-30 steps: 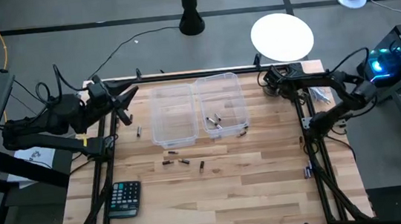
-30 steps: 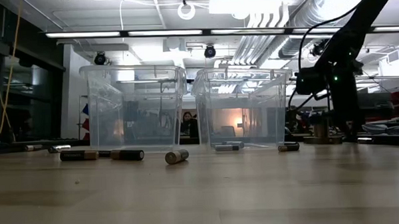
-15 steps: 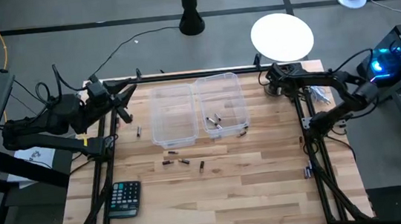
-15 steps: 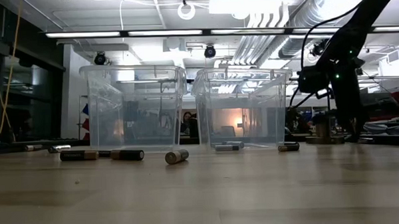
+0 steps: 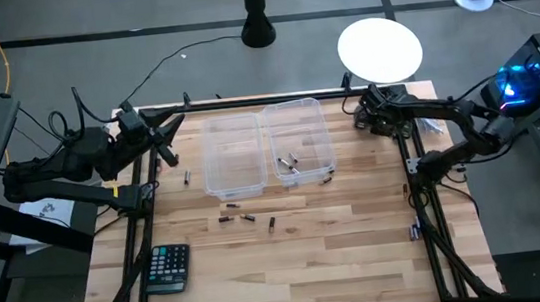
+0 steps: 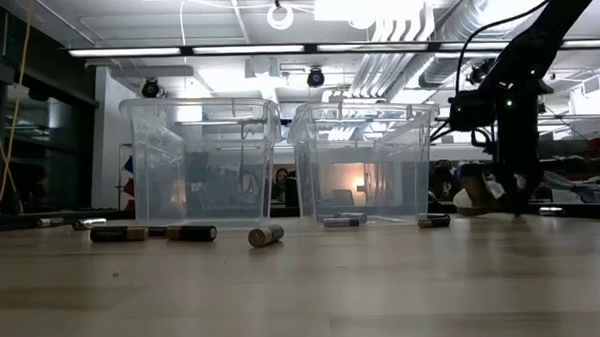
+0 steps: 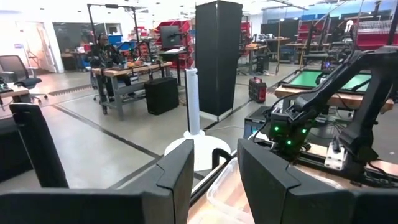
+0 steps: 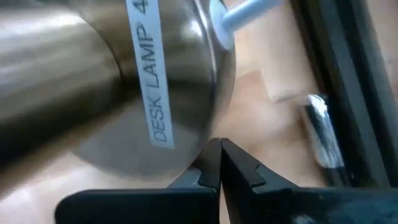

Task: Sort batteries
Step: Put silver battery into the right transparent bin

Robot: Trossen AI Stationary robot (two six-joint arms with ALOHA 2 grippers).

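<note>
Three small batteries lie on the wood in front of the bins: two and a third. They also show in the low view. One more battery lies left of the bins. Several batteries lie in the right clear bin; the left clear bin holds none that I can see. My left gripper is open and empty at the table's far left. My right gripper is shut at the far right corner, beside a metal lamp base. My right gripper's shut fingertips stand at the lower rim of the metal lamp base marked "DESK LAMP 4". Whether they touch it, I cannot tell.
A black calculator lies near the front left. One battery lies just outside the right bin's near corner. Black frame rails run along the table's left and right sides. A small silvery piece lies on the wood beside the lamp base.
My right arm has shifted a little at the far right corner, close to the lamp base. The batteries and bins have stayed where they were.
</note>
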